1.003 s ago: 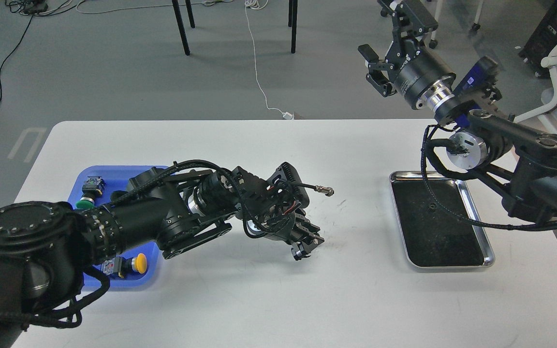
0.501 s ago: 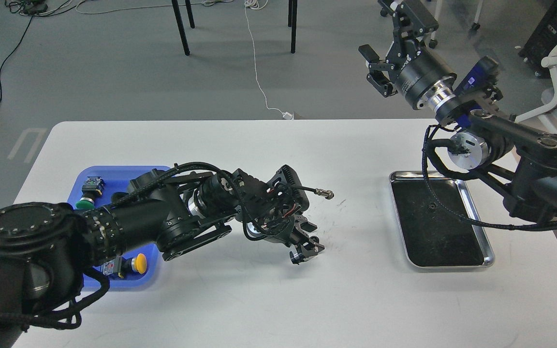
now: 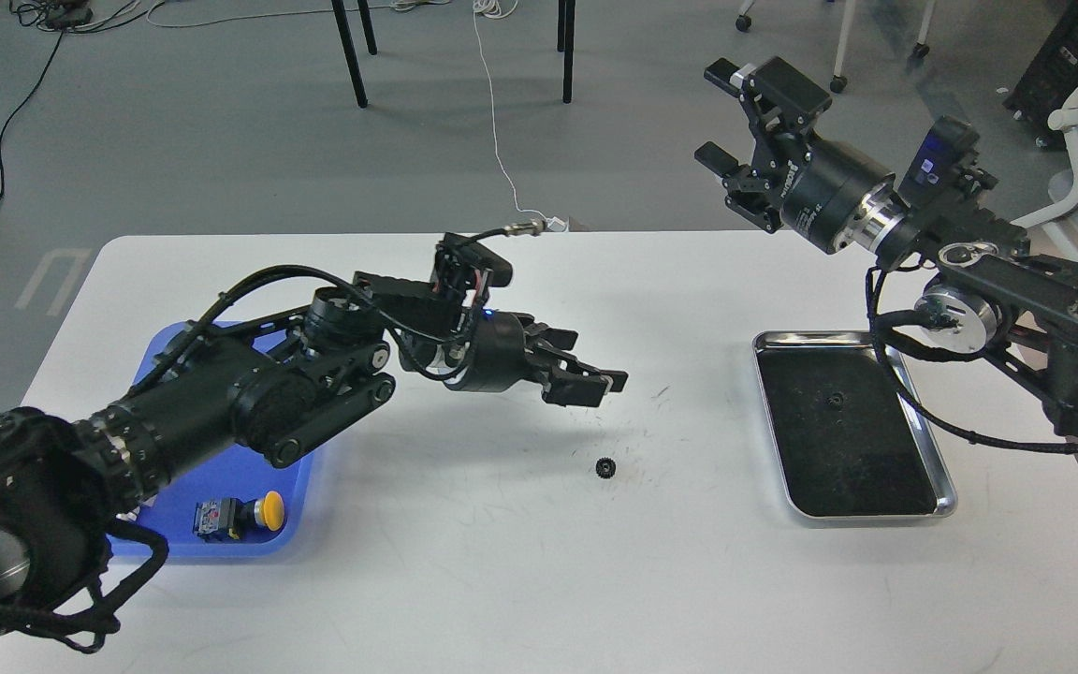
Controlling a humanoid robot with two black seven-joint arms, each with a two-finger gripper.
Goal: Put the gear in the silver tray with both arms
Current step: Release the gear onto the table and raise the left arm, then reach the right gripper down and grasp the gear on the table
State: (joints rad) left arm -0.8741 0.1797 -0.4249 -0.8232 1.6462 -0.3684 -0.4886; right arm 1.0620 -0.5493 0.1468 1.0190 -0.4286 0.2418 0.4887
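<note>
A small black gear (image 3: 605,465) lies on the white table, loose, between the two trays. My left gripper (image 3: 606,385) hangs above and just behind it, open and empty. The silver tray (image 3: 947,485) sits at the right with a black inner surface; a second small gear (image 3: 835,401) lies in it. My right gripper (image 3: 719,114) is raised beyond the table's far edge, above and left of the tray, open and empty.
A blue plastic tray (image 3: 288,535) at the left holds a yellow push-button (image 3: 268,511) and other parts, mostly hidden by my left arm. Chair legs and cables are on the floor behind the table. My right arm's cable hangs over the silver tray.
My left gripper let go of the gear on the table, then rose and swung away from it. My right gripper dropped slightly and turned.
</note>
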